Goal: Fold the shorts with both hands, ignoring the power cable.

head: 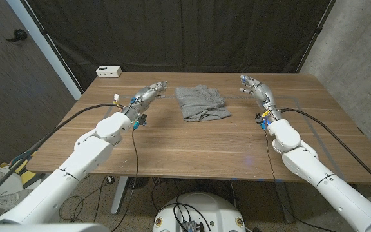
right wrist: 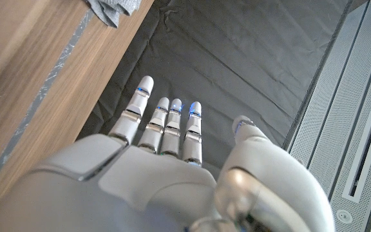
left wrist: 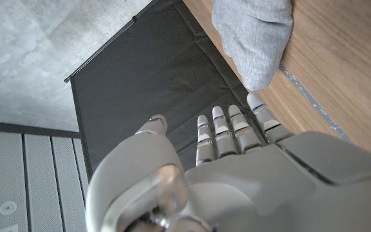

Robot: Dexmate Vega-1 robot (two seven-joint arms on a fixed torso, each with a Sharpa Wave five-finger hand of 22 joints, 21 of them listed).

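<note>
A pair of grey shorts (head: pixel 201 103) lies folded into a rumpled, roughly square bundle on the far half of a wooden table (head: pixel 205 145), about midway between the robot's two hands and touching neither. The left hand (head: pixel 148 95) is stretched over the table just beside the bundle's left edge, fingers pointing toward the far side; the right hand (head: pixel 256 88) sits on the opposite side, a little further from the cloth, well away from the table's far right corner. Both hands are empty, their fingers extended and spread apart, holding nothing.

In the left wrist view the palm of the left hand (left wrist: pixel 237 174) fills the foreground, its fingers (left wrist: pixel 219 132) straight and slightly fanned, thumb held off to the side, with a rounded fold of the shorts (left wrist: pixel 253 35) lying on the wood just beyond the fingertips. In the right wrist view the right hand (right wrist: pixel 166 174) shows the same open pose, fingers (right wrist: pixel 169 122) straight with blue-lit tips, and a corner of the shorts (right wrist: pixel 111 9) is seen at the table's edge, well apart from the hand.

A small white box (head: pixel 109 71) stands at the table's far left corner. A black curtain (head: pixel 185 32) hangs behind the table, and black cables (head: pixel 76 119) run along both arms.
</note>
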